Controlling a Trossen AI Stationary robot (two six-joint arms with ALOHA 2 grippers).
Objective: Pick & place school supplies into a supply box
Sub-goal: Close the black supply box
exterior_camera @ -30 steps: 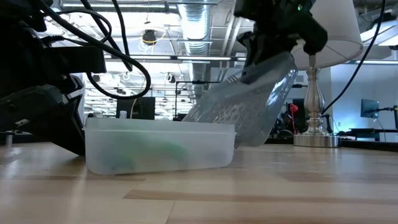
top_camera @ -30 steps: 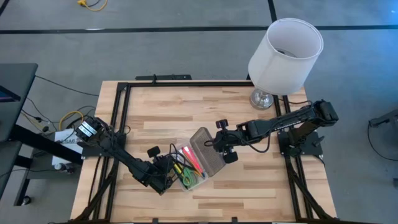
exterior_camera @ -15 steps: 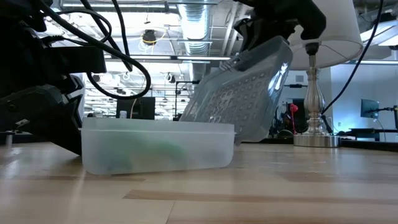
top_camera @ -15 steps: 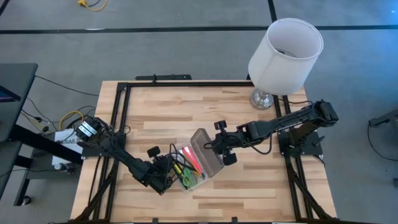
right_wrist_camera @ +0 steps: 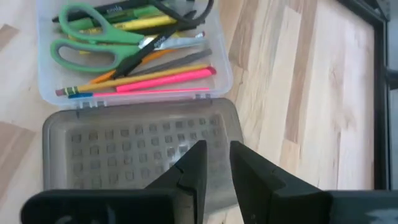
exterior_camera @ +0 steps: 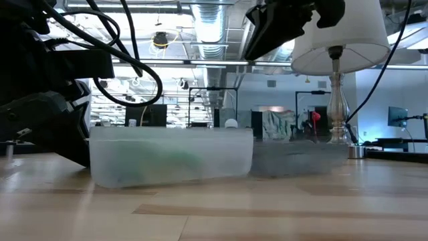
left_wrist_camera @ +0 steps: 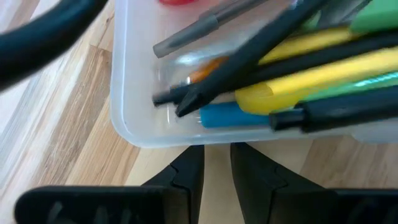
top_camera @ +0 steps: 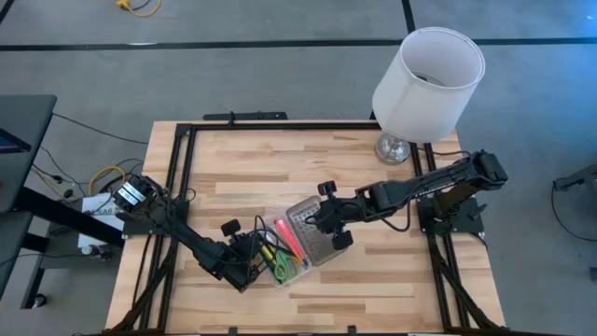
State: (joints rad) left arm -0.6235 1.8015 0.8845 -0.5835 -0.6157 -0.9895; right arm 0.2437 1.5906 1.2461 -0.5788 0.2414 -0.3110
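Note:
The supply box stands on the table with its lid open. In it lie green-handled scissors, a pink pen, yellow markers and other pens. Its grey dotted lid lies flat on the table beside it, hinged to the long side. My right gripper hovers above the lid, fingers nearly together and nothing between them. My left gripper is at the box's left side, its fingers a narrow slit apart. My left gripper has both fingertips against the outer wall of the box's long side opposite the lid, low down by the table. It comes slanting down from the table's near left. Nothing is between the fingers. The box stands flat on the table.
A lamp with a white shade stands on its metal foot at the far right corner. A black frame runs along the table's edges. There is bare wood on the far half and along the near edge.
The lid, which was tilted up under my right gripper, has dropped away from it and now lies flat on the table, open. My right gripper has risen a little. The box and my left gripper have kept still.

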